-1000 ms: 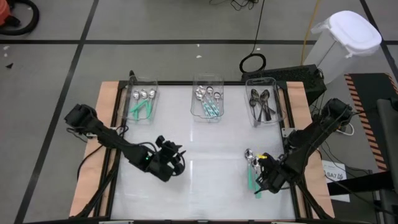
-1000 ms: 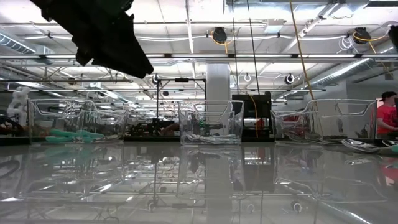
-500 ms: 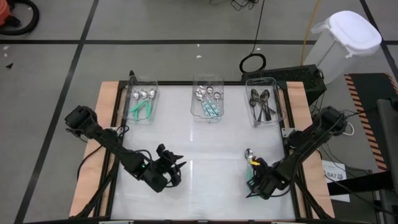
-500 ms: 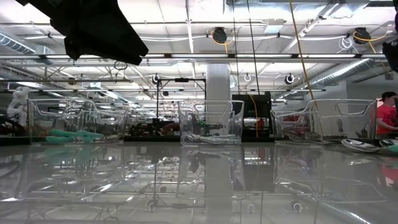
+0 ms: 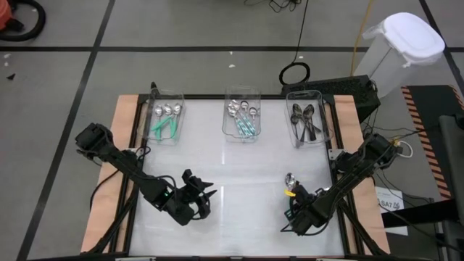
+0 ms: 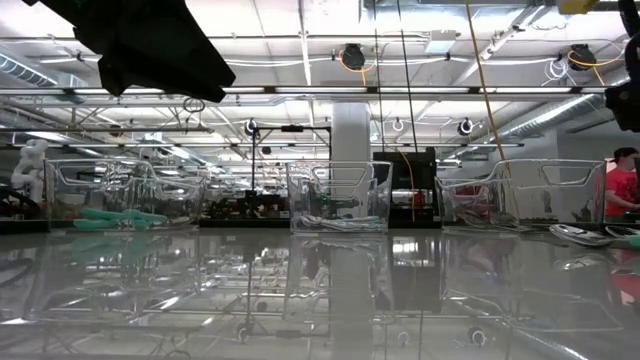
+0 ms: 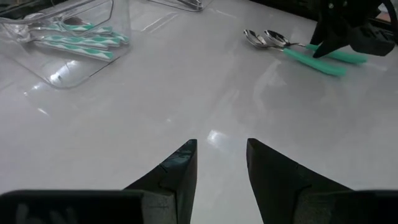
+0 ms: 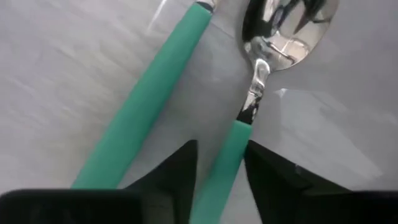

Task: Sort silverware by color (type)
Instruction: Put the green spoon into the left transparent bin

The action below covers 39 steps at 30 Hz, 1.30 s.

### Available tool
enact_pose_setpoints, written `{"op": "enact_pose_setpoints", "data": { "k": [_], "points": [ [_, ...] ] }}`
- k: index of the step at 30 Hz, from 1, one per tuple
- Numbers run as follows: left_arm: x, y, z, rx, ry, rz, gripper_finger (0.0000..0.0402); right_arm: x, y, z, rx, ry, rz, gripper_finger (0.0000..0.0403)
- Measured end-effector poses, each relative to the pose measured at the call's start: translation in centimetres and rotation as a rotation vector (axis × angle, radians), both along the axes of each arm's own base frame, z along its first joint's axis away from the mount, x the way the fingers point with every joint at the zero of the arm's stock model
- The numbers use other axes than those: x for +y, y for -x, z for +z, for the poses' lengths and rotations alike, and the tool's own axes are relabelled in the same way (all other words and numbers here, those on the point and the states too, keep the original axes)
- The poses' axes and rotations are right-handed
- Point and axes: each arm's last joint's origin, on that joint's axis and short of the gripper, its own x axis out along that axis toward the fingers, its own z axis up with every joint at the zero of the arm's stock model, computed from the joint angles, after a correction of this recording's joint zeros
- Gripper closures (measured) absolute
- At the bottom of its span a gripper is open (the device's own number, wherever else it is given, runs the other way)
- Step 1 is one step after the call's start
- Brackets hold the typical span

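Note:
Two spoons with silver bowls and teal handles point(image 5: 290, 185) lie flat side by side at the table's near right; they also show in the left wrist view point(image 7: 292, 47) and far right in the low view point(image 6: 592, 234). My right gripper point(image 5: 296, 214) is open and low over their handles. In its wrist view point(image 8: 221, 177), one teal handle point(image 8: 231, 146) runs between the fingertips and the second handle point(image 8: 149, 106) lies beside it. My left gripper point(image 7: 221, 165) is open above bare table at near centre-left point(image 5: 197, 197). My right gripper straddles one teal spoon handle near its bowl end, slanting down from the near side, with the handle running through the gap. I cannot tell whether the fingers touch it. The spoon lies flat on the table.
Three clear bins stand along the far edge. The left one point(image 5: 165, 120) holds teal-handled spoons, the middle one point(image 5: 243, 117) silver and teal ones, the right one point(image 5: 307, 122) dark ones. A white table surface point(image 5: 239, 174) spreads between the bins and the arms.
My right gripper has moved toward the near edge and slightly left, along the teal handles toward their free ends, and come lower. My left gripper has drawn back toward the near edge. The two spoons have stayed in place.

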Motion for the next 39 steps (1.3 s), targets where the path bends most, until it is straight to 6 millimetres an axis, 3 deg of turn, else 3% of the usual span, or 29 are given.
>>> {"op": "enact_pose_setpoints", "data": {
  "k": [5, 13, 19, 27, 39],
  "points": [
    [0.0, 0.0, 0.0, 0.009, -0.022, -0.013, 0.0263, -0.1, 0.1, 0.1, -0.005, 0.018, 0.01, 0.0364],
    [0.0, 0.0, 0.0, 0.027, -0.065, -0.04, 0.0263, -1.6, 1.2, 2.2, -0.025, 0.119, 0.017, 0.0365],
    [0.4, -0.3, 0.0, 0.027, -0.071, -0.031, 0.0263, -2.4, 1.1, 4.8, -0.264, 0.192, 0.124, 0.0362],
    [0.7, -0.9, 0.3, 0.002, -0.086, -0.036, 0.0263, -1.8, -1.3, 8.1, -0.695, 0.283, 0.446, 0.036],
    [-0.6, -1.7, 1.9, -0.121, -0.118, -0.184, 0.0263, -2.0, -6.2, 12.3, -1.029, 0.302, 0.946, 0.0358]
  ]
}}
